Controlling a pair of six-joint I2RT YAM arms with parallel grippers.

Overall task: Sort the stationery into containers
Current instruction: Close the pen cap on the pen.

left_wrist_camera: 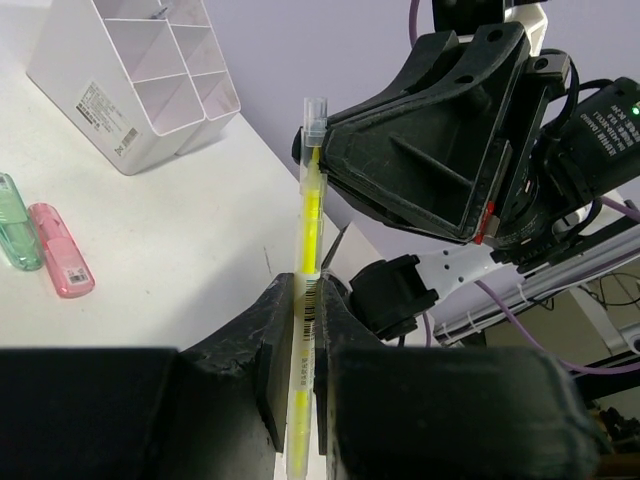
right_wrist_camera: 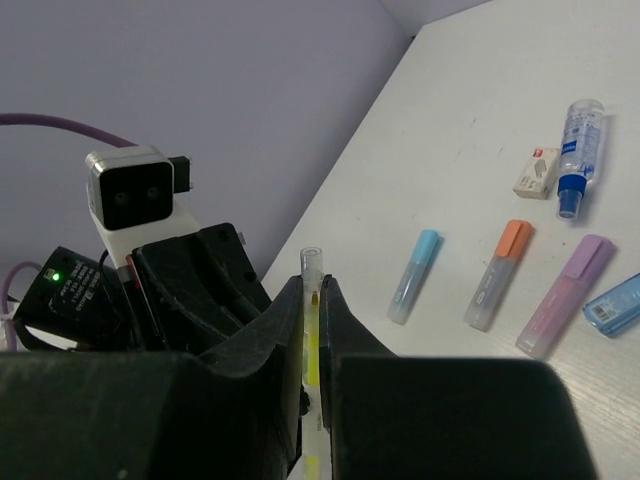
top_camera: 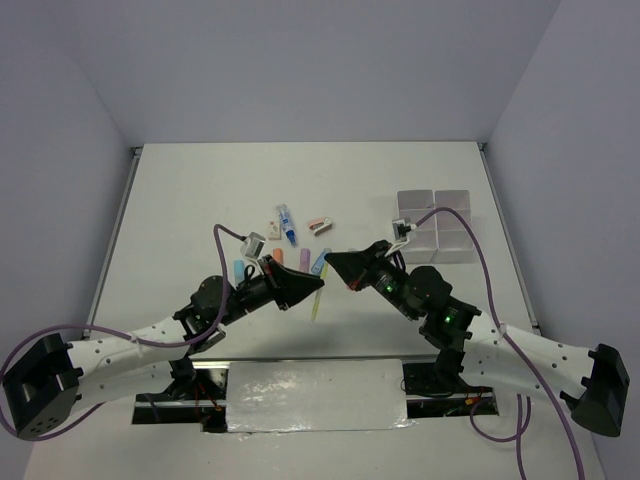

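Note:
A thin yellow pen [top_camera: 317,302] with a clear cap is held between both grippers above the table's middle. My left gripper [top_camera: 316,286] is shut on its barcoded lower barrel [left_wrist_camera: 306,300]. My right gripper [top_camera: 331,262] is shut on its capped end [right_wrist_camera: 313,268]. The two grippers are a little apart along the pen. The white containers [top_camera: 435,225] stand at the far right, and also show in the left wrist view [left_wrist_camera: 140,70]; their visible compartments look empty but for a thin item in one. Loose stationery lies on the table: a blue marker [right_wrist_camera: 414,275], an orange marker [right_wrist_camera: 498,273], a purple marker [right_wrist_camera: 565,295] and a blue-white tube [top_camera: 287,224].
A small eraser [right_wrist_camera: 537,172] lies by the tube. A green item [left_wrist_camera: 15,235] and a pink item [left_wrist_camera: 62,262] lie left of the containers. A blue item [right_wrist_camera: 615,300] lies beside the purple marker. Walls enclose the table on three sides.

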